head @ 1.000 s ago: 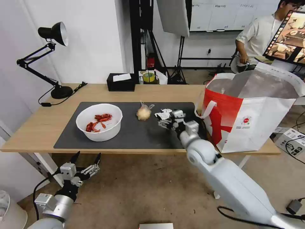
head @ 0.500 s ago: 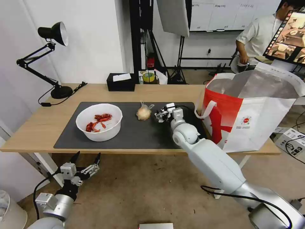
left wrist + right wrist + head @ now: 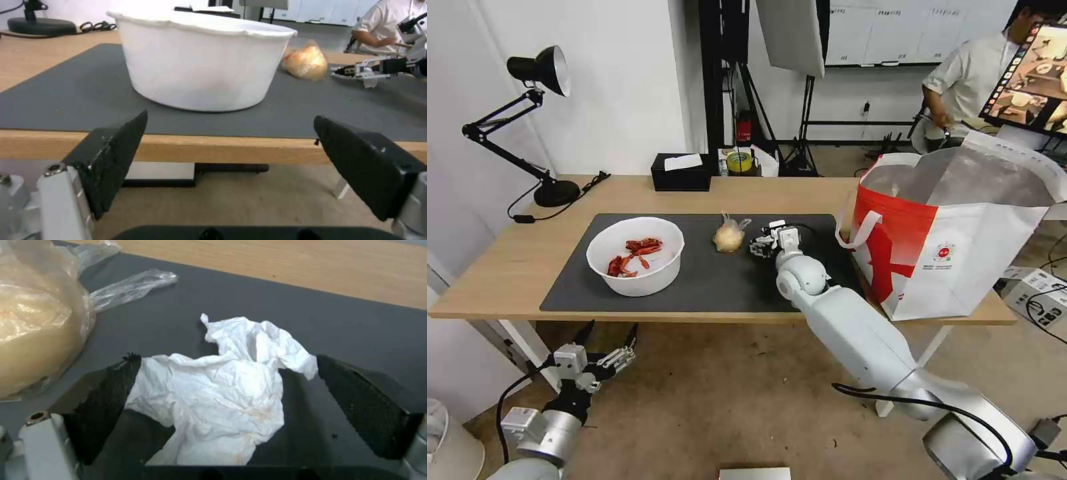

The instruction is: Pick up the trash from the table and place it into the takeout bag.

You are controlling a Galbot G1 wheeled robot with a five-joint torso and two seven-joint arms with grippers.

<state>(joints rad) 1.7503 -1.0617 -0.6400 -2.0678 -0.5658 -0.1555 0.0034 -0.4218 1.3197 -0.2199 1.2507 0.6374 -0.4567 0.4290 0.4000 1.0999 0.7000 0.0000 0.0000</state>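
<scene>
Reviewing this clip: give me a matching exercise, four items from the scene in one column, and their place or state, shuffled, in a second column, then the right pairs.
Items
1. crumpled tissue
2. white bowl
3. takeout bag
4. left gripper

Place or state
A. stands open at the table's right end
B. holds red shells
C. is held open in front of the table edge
D. lies between the right gripper's open fingers

Pairs: 1-D, 2-B, 3-A, 4-C

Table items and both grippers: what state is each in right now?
Crumpled white tissue: on the mat, between the open right gripper fingers, not clamped.
Knotted clear bag: tied shut, lying on the mat beside the tissue.
White bowl: upright, red shells inside.
Takeout bag: standing, mouth open.
Left gripper: open, empty, in front of the table edge.
</scene>
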